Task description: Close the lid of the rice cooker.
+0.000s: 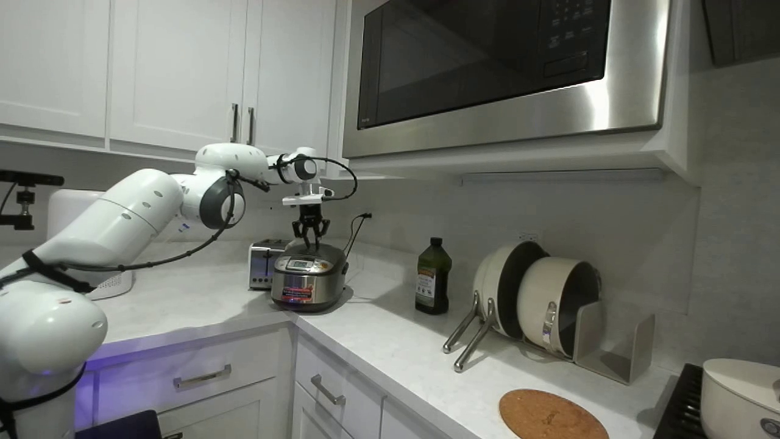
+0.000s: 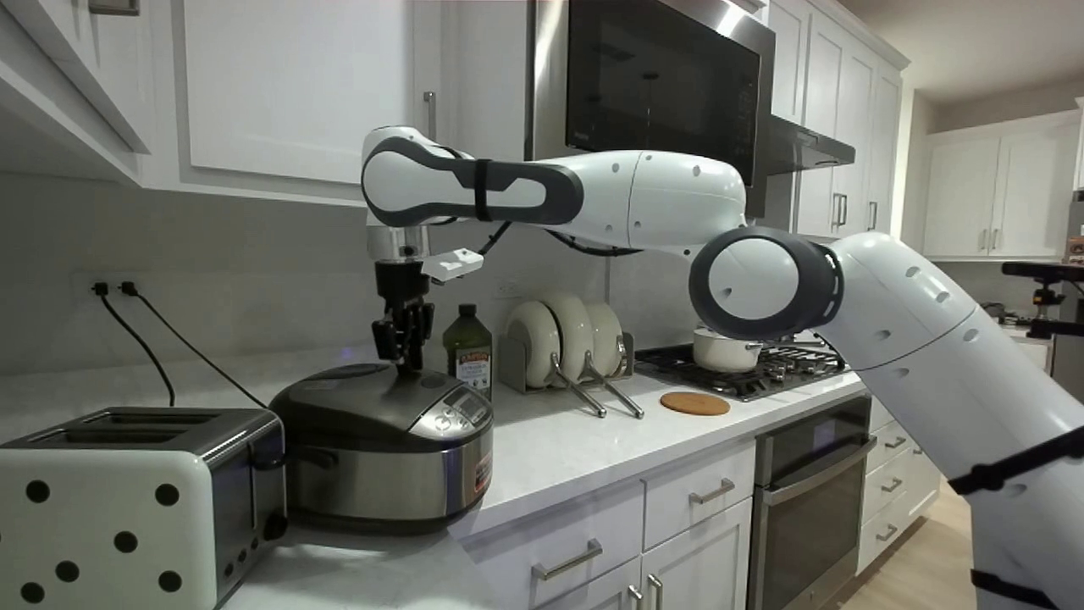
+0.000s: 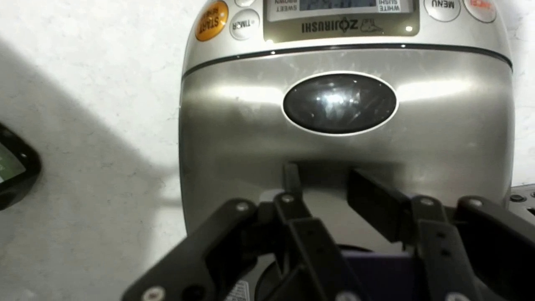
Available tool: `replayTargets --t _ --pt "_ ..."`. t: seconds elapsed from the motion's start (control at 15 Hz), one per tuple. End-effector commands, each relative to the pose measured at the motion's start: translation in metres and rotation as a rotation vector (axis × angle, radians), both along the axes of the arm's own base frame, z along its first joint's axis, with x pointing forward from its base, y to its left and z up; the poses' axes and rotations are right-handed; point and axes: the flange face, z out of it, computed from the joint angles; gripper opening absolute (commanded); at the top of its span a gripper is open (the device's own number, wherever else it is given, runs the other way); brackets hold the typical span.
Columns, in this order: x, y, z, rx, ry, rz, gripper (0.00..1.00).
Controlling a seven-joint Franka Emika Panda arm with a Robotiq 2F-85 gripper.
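The rice cooker (image 1: pixel 323 285) stands at the counter corner; its steel body also shows in an exterior view (image 2: pixel 373 485). Its grey-silver domed lid (image 2: pixel 334 396) lies down on the body, with no gap visible. The lid (image 3: pixel 234 138) fills the middle of the wrist view, its dark oval button and the control panel towards the top. My gripper (image 3: pixel 321 173) points down over the lid's top, fingers a little apart and nothing between them. In both exterior views the fingertips (image 1: pixel 313 245) (image 2: pixel 408 366) are at the lid's surface; whether they press on it I cannot tell.
A toaster (image 2: pixel 110 517) stands close beside the cooker. A dark green bottle (image 1: pixel 434 277) and upright pans in a rack (image 1: pixel 588 329) stand along the wall. A cork mat (image 1: pixel 551 416) lies on the counter. Power cords (image 2: pixel 203 360) run behind the cooker. Cabinets and a microwave (image 1: pixel 487 67) hang above.
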Motion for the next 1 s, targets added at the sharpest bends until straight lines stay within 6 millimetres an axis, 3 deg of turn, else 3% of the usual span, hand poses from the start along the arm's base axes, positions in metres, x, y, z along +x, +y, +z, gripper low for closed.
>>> replayTargets --t 0.0,0.27,0.53,0.93 --pt "-0.015 0.004 0.009 -0.023 0.031 0.052 0.71" --pt "-0.029 0.006 0.029 -0.039 0.034 0.068 0.99" --pt "-0.049 0.004 0.065 -0.040 0.028 0.079 1.00" --pt "-0.083 -0.021 0.125 -0.025 0.013 0.053 1.00"
